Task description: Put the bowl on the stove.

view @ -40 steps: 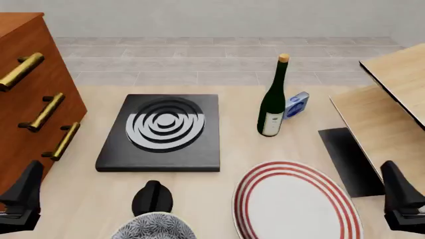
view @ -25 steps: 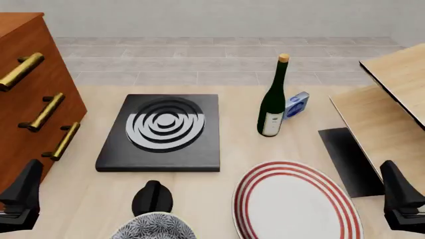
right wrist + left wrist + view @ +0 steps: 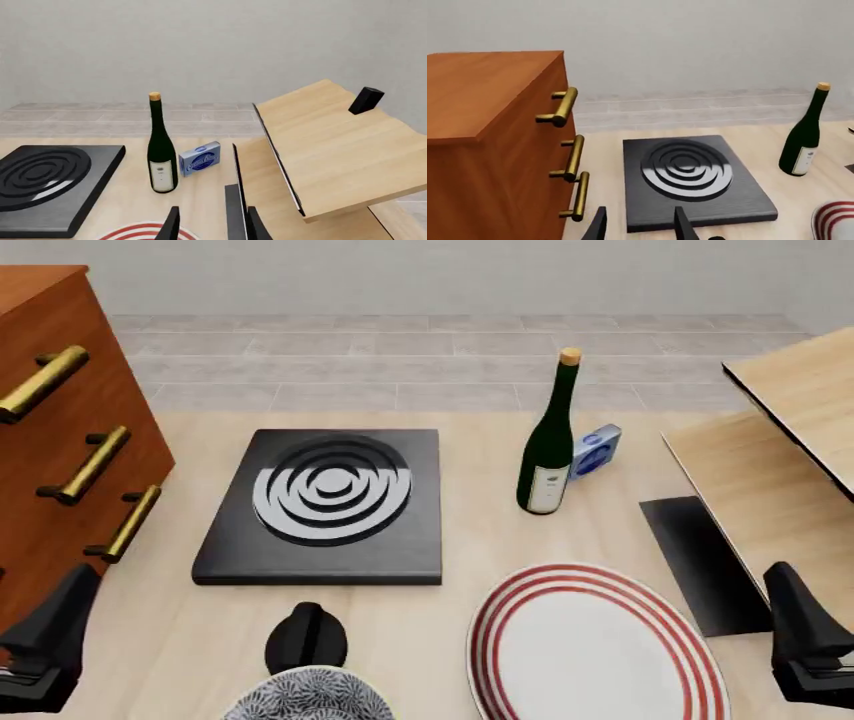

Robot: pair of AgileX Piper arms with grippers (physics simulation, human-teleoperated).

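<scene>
Far left, wooden drawer chest [image 3: 54, 440] with brass handles; left gripper [image 3: 47, 645] low beside it, fingers parted, holding nothing; stove [image 3: 324, 505] flat on the tabletop [image 3: 481, 530], just right of the chest. Bowl [image 3: 310, 697] at the near edge, partly cut off, apart from the stove, a black knob [image 3: 306, 636] between them. Then the red-striped plate [image 3: 594, 650], dark bottle [image 3: 549, 438] upright behind it, blue box [image 3: 597, 450] beside the bottle; right gripper [image 3: 807, 650] far right, fingers parted, empty.
</scene>
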